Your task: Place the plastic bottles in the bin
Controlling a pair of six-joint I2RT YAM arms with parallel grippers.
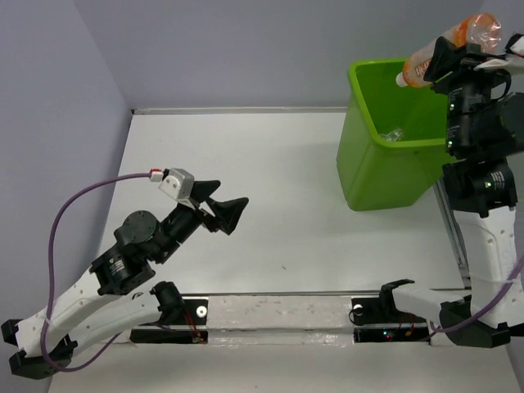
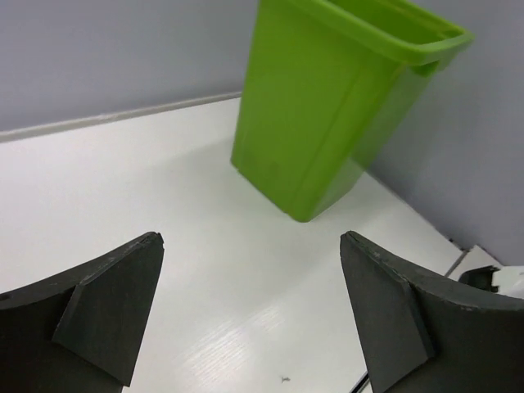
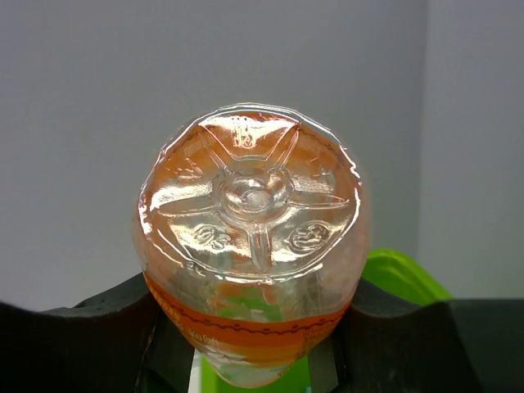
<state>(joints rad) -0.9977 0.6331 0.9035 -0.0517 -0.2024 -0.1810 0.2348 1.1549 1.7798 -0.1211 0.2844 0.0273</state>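
Note:
The lime-green bin (image 1: 385, 176) stands at the far right of the table; it also shows in the left wrist view (image 2: 327, 106). My right gripper (image 1: 446, 57) is opening around an orange-labelled bottle (image 1: 442, 49), which is tilted, white cap down, above the bin's far right rim. In the right wrist view the bottle's clear base (image 3: 250, 221) faces the camera between the jaws, with the bin's rim (image 3: 401, 274) below. A clear bottle (image 1: 395, 133) lies inside the bin. My left gripper (image 1: 223, 209) is open and empty above the table's left middle; its fingers (image 2: 110, 307) frame bare table.
Grey walls close the table at the back and left. A taped strip (image 1: 278, 315) runs along the near edge between the arm bases. A small dark speck (image 1: 283, 266) lies on the white table.

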